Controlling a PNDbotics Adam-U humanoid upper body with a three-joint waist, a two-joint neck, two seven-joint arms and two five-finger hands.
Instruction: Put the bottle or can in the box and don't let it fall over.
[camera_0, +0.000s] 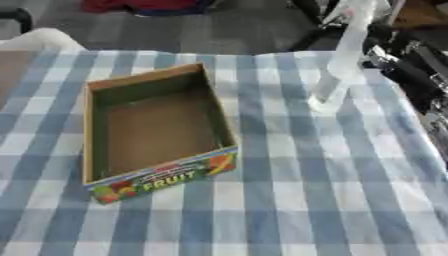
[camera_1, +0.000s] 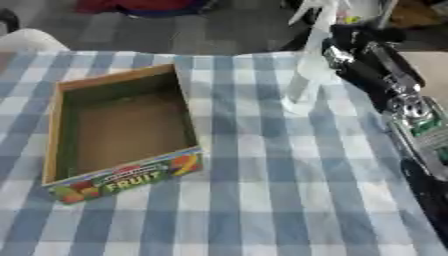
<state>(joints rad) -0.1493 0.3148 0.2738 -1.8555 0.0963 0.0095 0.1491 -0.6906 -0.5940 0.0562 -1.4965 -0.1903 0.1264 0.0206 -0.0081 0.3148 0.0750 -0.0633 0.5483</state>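
Checked cloth (camera_0: 289, 200), blue and white, covers the table and fills the near part of both views. On its left half sits the box (camera_0: 156, 132), an open cardboard tray with green inner walls and a bare brown floor. Its near end wall carries a printed fruit picture and the word FRUIT. The box lies slightly askew to the checks, with its long side running away from the camera. Nothing is inside it.

Right of the box, and well apart from it, the bottle (camera_1: 308, 70) stands on the cloth. It is clear or whitish, tall and slim, and blurred. It looks upright or slightly tilted, with its base touching the cloth near the far right of the table. Its top reaches up past the table's far edge in the view.

Further right, the right hand (camera_1: 350, 42) and its black arm with silver joints come in from the upper right. The hand is close against the bottle's upper part. Its fingers are spread apart, not curled round the bottle. The forearm runs down along the right edge of the right eye view.
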